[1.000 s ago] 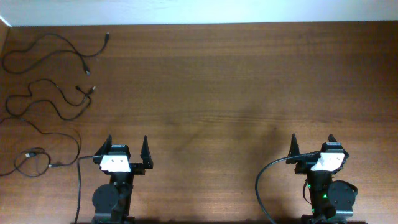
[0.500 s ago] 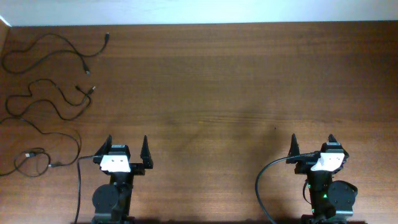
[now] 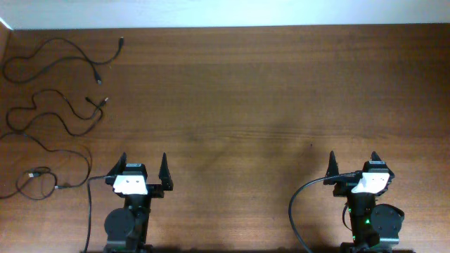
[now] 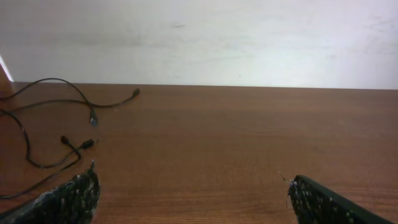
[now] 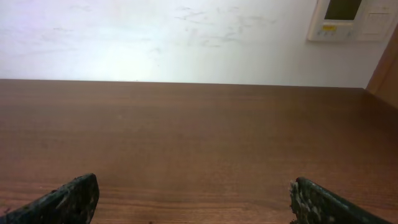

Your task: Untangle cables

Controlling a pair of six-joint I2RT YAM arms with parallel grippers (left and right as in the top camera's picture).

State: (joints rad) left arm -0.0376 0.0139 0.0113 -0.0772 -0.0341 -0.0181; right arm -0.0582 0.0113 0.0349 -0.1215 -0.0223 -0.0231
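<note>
Snagging: the near coil of the cables [image 3: 104, 101] lies just beside the left arm cable [image 3: 90, 204]; a grab there could catch both.
Dragging: pulling one strand may sweep it over its neighbour.
Place: far-left table [image 3: 246, 91], near the left gripper [image 3: 143, 157], well apart from the right gripper [image 3: 353, 154].
Axis: strands run roughly left-right, most plugs pointing right.
Jaws: both spread wide, empty.

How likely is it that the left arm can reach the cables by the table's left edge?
Probably yes: the left gripper is open, and only bare table lies between it and the cables.
</note>
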